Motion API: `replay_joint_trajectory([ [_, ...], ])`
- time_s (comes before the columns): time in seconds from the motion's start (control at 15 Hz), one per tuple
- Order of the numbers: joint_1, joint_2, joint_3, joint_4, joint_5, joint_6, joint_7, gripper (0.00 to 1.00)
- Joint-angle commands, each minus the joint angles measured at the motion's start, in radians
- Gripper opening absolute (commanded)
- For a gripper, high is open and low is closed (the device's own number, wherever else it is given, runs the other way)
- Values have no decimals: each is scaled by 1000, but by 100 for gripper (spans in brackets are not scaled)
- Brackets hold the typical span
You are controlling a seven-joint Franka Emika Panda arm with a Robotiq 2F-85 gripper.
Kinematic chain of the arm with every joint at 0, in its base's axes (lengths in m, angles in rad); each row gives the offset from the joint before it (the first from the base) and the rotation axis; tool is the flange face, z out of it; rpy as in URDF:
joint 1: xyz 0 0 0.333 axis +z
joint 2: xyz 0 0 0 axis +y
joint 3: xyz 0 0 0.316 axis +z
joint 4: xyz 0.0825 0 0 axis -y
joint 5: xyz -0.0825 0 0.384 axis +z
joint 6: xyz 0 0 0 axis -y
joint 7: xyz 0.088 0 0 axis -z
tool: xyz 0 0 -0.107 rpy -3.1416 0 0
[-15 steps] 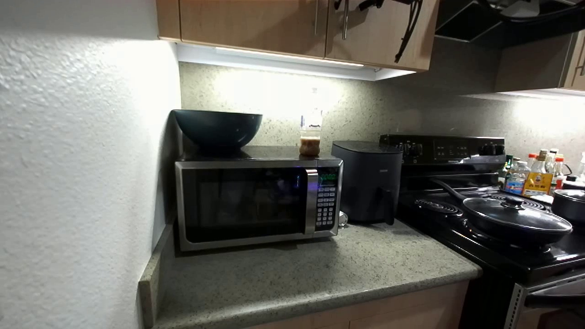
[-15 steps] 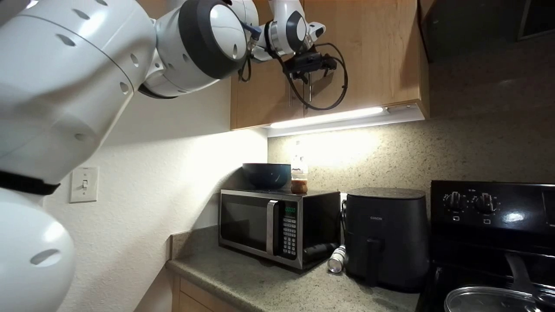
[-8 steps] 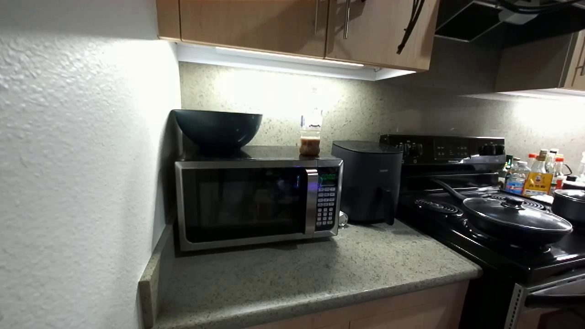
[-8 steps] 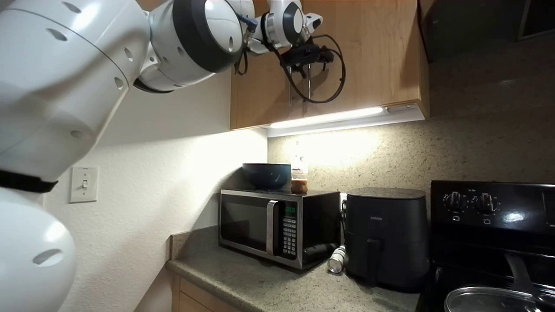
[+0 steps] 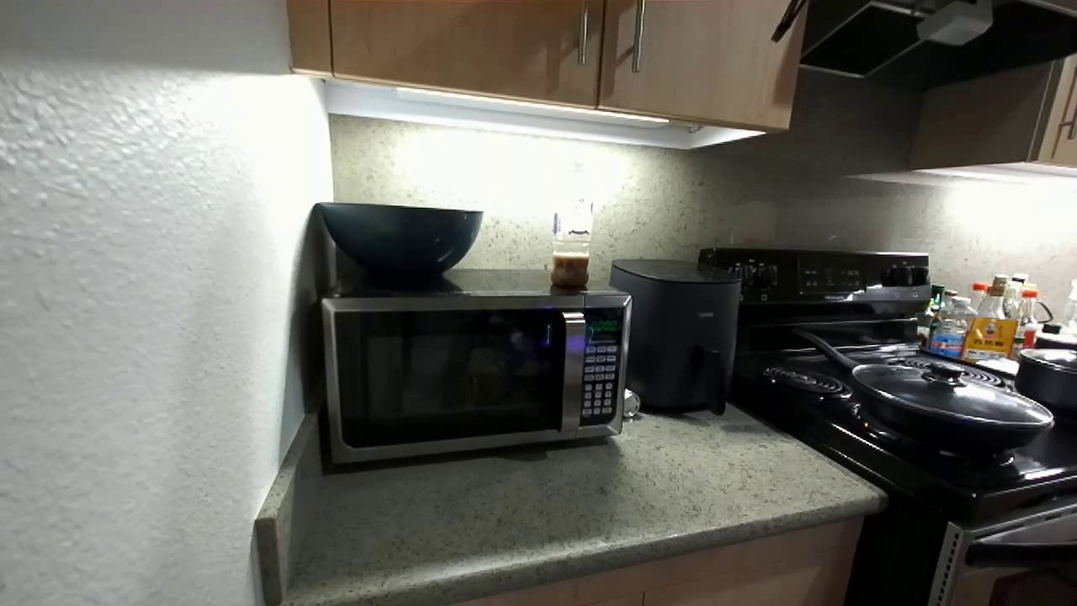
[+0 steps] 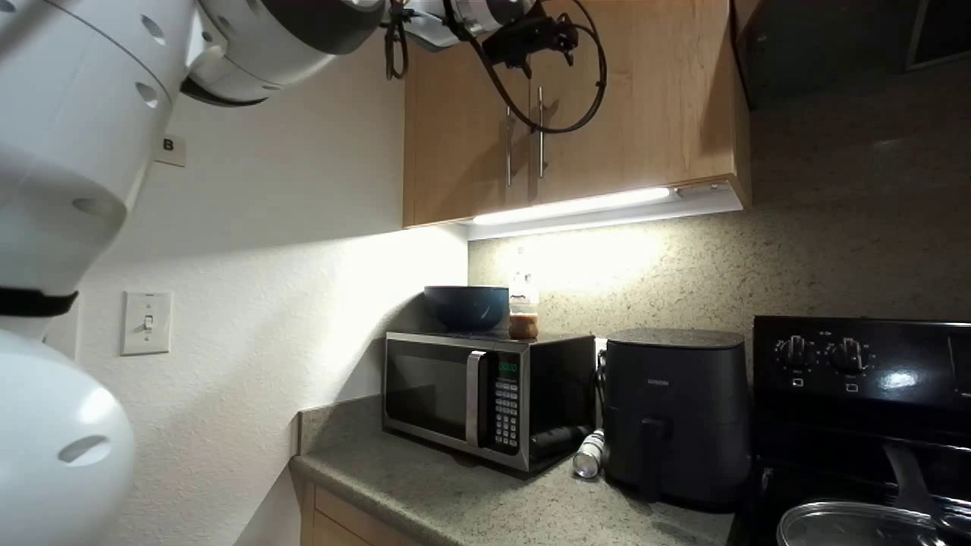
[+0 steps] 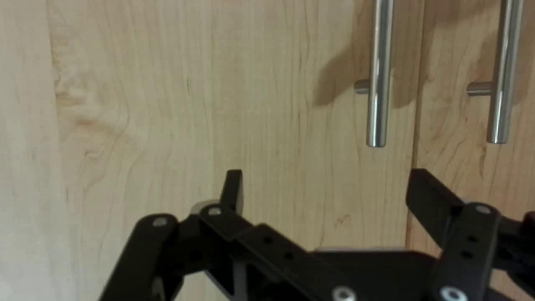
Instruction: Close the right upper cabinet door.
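The right upper cabinet door is a flat light-brown panel and shows in both exterior views. It lies flush beside the left door, with only a thin seam between them. Its slim metal handle is near its left edge. The wrist view appears upside down, so this door fills its left and middle, with its handle to the right of centre. My gripper is open and empty in front of the door, beyond the handle's upper end. In an exterior view it hangs above the handles.
A microwave with a dark bowl and bottle on top stands below. An air fryer and a stove with a lidded pan are to the right. A wall is on the left. A cable loop hangs from my gripper.
My arm and gripper have moved up, and the handles are now uncovered in an exterior view. The hanging cable has risen nearly out of view in an exterior view. The doors have not visibly moved.
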Motion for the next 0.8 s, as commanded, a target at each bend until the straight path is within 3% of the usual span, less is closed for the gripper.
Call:
replay_joint_trajectory([
  [0.0, 1, -11, 0, -14, 0, 0, 0, 100],
  [0.67, 7, -192, -40, -241, -69, -105, 45, 100],
  [0.73, -2, -121, -34, -142, -29, -103, 12, 100],
])
